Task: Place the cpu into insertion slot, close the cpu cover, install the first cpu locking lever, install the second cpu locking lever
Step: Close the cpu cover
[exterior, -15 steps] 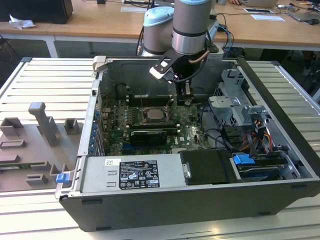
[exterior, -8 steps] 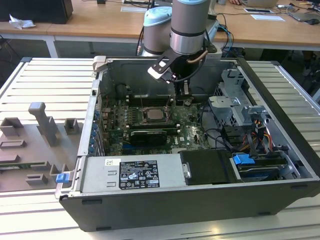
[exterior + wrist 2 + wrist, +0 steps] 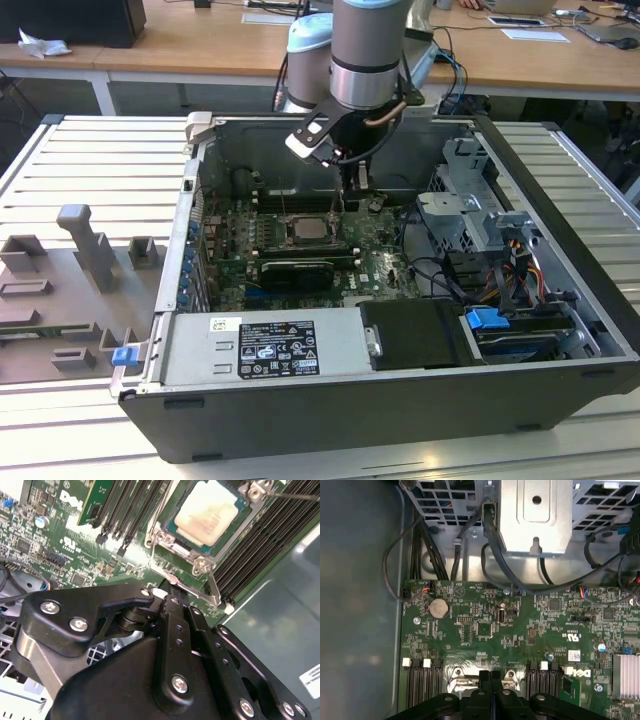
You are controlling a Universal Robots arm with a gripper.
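Inside the open grey computer case [image 3: 300, 440], the exterior view takes in the whole green motherboard [image 3: 385, 270], with the arm's gripper [image 3: 345, 200] low beside the insertion slot [image 3: 290, 238]. Both wrist views cut the board off. The first wrist view shows the black jaws pressed together; whether they touch anything is unclear. In the second wrist view, the pale square cpu [image 3: 207, 512] sits framed by the silvery cpu cover [image 3: 182, 549], with a thin wire lever [image 3: 292, 496] beside it.

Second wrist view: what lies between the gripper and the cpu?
In the second wrist view, the metal rim of the cpu cover lies between the gripper and the cpu.
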